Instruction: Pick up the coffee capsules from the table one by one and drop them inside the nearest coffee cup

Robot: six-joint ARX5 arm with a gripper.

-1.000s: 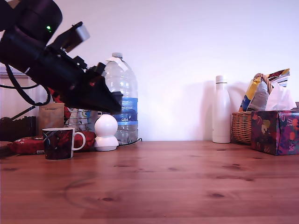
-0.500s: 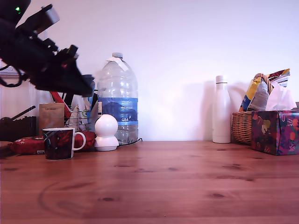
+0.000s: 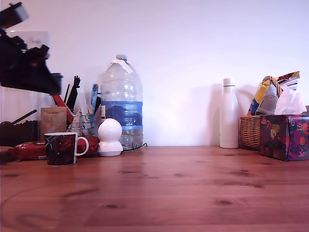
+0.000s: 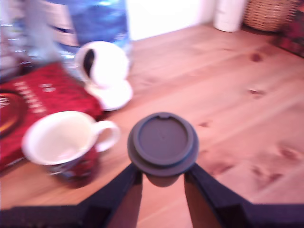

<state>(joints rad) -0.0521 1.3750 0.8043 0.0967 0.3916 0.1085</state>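
The reddish-brown wooden bench [image 3: 193, 188], knotted and grained, runs back to a plain white wall, along which stand a big water bottle [image 3: 121, 101], a white bottle [image 3: 229, 114], a wicker basket [image 3: 250, 131] and a patterned tissue box [image 3: 285, 136]. The coffee cup [image 3: 61, 148] stands upright at the exterior view's left (mouth up, inside white and bare in the wrist view), its white handle pointing toward the white round-headed gadget [image 3: 110, 137] just beside it, with a red packet [image 4: 33, 102] behind. High above the cup, the jaws [image 4: 163, 175] grip a dark round capsule [image 4: 163, 142] by its rim, its flat face toward the wrist camera.
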